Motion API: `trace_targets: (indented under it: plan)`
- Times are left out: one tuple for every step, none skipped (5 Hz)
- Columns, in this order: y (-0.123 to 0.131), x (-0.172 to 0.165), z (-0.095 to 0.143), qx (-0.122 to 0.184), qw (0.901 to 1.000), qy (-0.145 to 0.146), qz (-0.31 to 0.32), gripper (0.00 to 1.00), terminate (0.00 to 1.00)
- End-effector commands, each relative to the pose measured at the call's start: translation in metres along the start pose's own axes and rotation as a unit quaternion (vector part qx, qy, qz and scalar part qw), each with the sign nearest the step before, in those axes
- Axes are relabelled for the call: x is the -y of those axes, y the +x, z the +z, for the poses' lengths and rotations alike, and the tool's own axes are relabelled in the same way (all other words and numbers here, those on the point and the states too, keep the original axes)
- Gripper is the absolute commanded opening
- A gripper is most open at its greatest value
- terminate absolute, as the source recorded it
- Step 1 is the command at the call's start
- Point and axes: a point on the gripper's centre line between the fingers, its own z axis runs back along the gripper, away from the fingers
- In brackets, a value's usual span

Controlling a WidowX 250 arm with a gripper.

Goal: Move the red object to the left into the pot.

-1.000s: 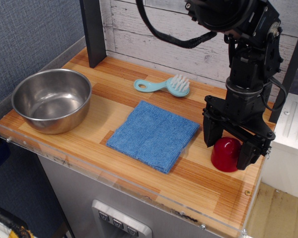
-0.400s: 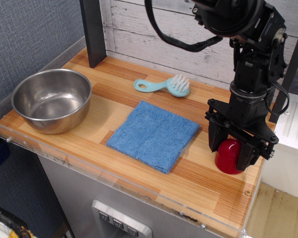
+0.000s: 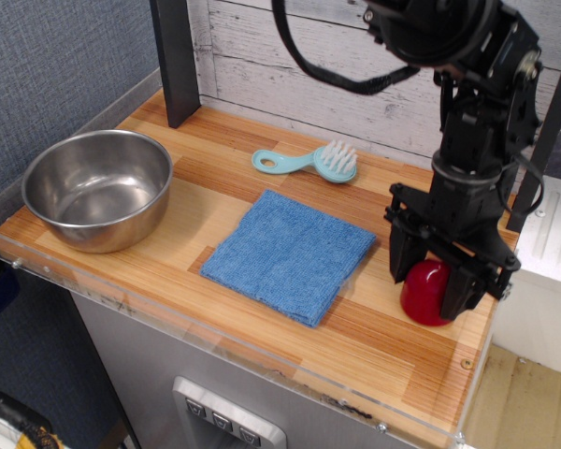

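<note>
Wooden counter (image 3: pixel 262 327) with striped planks, filling the middle of the frame, edged with a clear plastic lip along the near side. At lower right, the red object (image 3: pixel 424 294): a small glossy dark-red dome, flat base down on the wood, close to the right end of the counter. Black gripper (image 3: pixel 431 283) reaching down over it from the upper right, one finger (image 3: pixel 401 256) on the dome's left side and the other on its right, both hugging the upper part; jaws apart by the dome's width and seemingly touching its sides, though firm clamping versus mere bracketing impossible to confirm from this single angle. Dome's base apparently resting on the counter, not clearly lifted.

Far across at the left of the frame, the pot (image 3: pixel 49 172): a wide shiny steel bowl with a rolled rim, upright, nothing visible inside but reflections. Well apart from the dome, with most of the counter between them.

Between the two, in the centre, a blue cloth (image 3: pixel 288 253) lying flat, folded square and turned at an angle, its right corner near the gripper's left finger but not touching. Above the cloth, toward the back wall, a light-blue brush (image 3: pixel 309 161) with white bristles, lying bristles up, handle pointing left.

Dark upright post (image 3: pixel 176 58) at the upper left, standing at the back of the counter. Whitewashed plank wall behind.
</note>
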Motion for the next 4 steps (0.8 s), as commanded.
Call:
trace_targets:
  plan:
    - [-0.016, -0.011, 0.068, 0.065, 0.9974, 0.015, 0.027, 0.00, 0.00]
    - [-0.034, -0.018, 0.097, 0.082, 0.9949, 0.015, 0.056, 0.00, 0.00]
    - [-0.066, -0.032, 0.130, 0.095, 0.9900, 0.017, 0.102, 0.00, 0.00]
    - [-0.102, -0.057, 0.160, 0.098, 0.9848, 0.034, 0.139, 0.00, 0.00]
